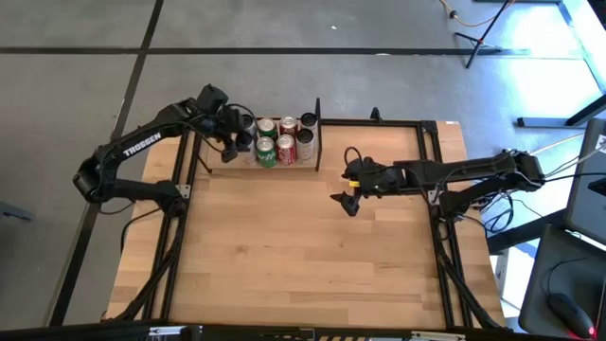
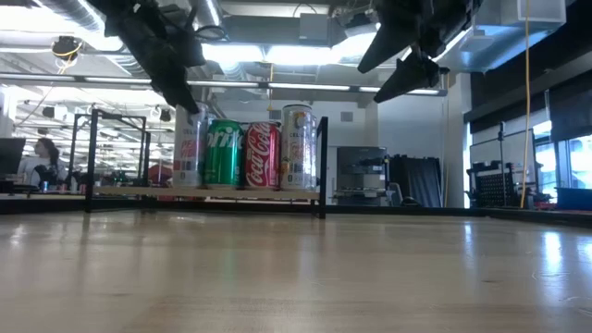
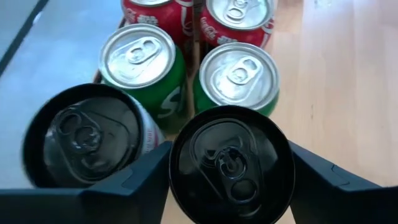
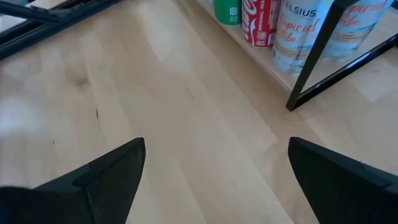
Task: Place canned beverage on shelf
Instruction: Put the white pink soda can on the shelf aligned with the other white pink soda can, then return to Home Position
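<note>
High view: the left gripper (image 1: 230, 133) is at the narrow light-wood shelf (image 1: 284, 167) by the bench's far edge, beside the red and green cans (image 1: 276, 142). The right gripper (image 1: 347, 201) waits mid-bench.

Low view: the cans stand upright, packed close.

Left wrist view: the fingers are opening at a black-topped beverage can (image 3: 231, 163) just beside another black one (image 3: 87, 144). I'd leave it standing and back away, keeping off its neighbours.

Right wrist view: its fingers are spread, holding nothing.
</note>
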